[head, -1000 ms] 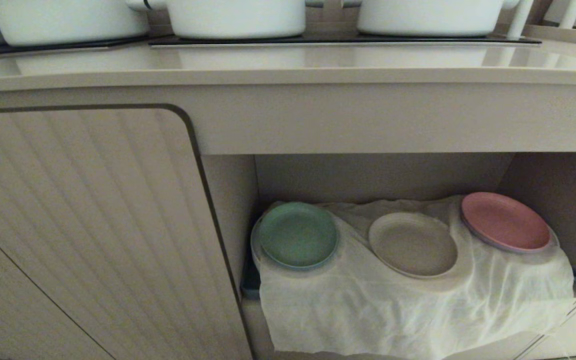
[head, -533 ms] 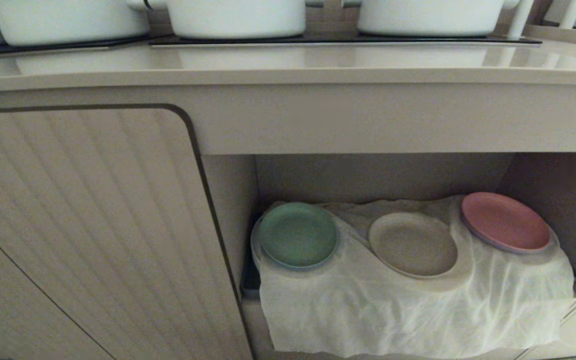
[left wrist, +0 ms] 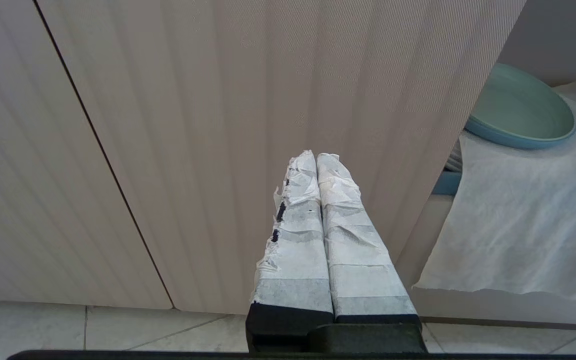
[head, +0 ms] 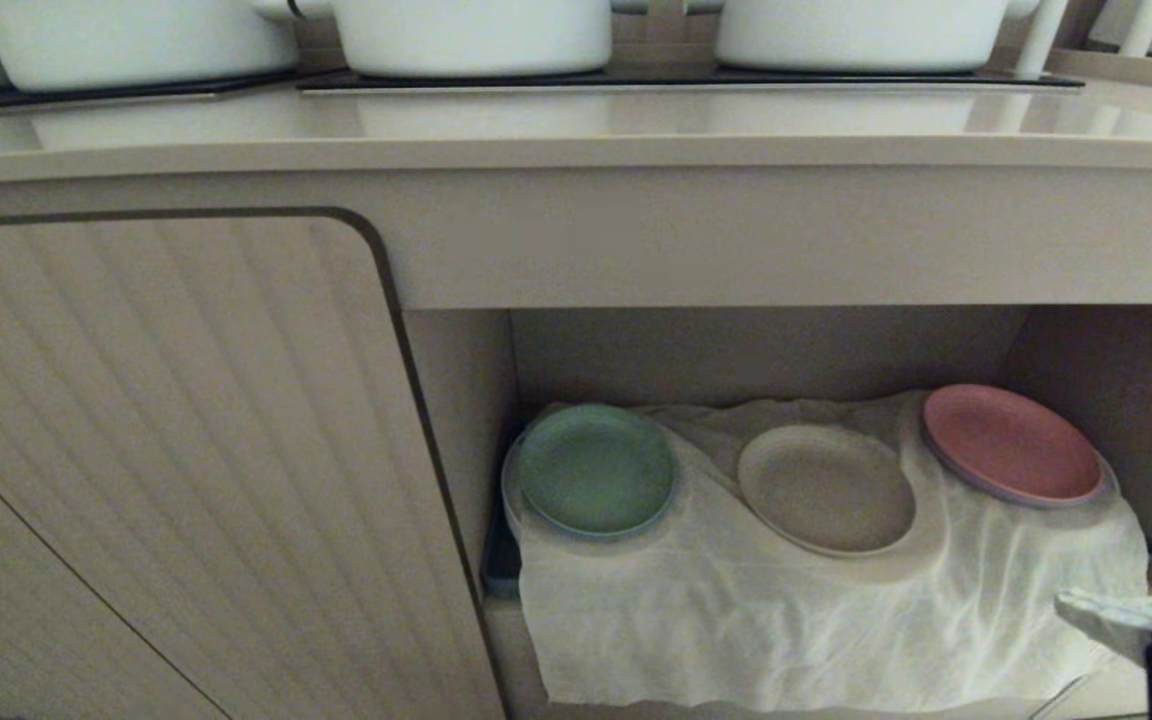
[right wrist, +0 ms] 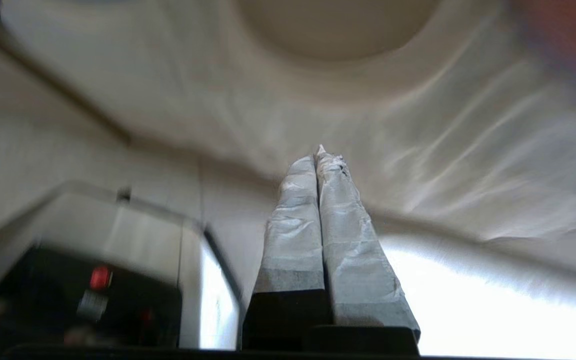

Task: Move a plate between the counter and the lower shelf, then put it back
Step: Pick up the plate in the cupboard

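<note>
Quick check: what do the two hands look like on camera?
Both match: the left hand and right hand each have two long tapering fingers wrapped in wrinkled white tape, frayed at the tips, on black bases. No cables show, but the left hand's tape has black marks.

Head camera downward; wrist cameras shelf-level

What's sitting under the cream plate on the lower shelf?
The plate rests on a round mound in the white cloth draped over the lower shelf. Whatever forms the mound is covered.
</note>
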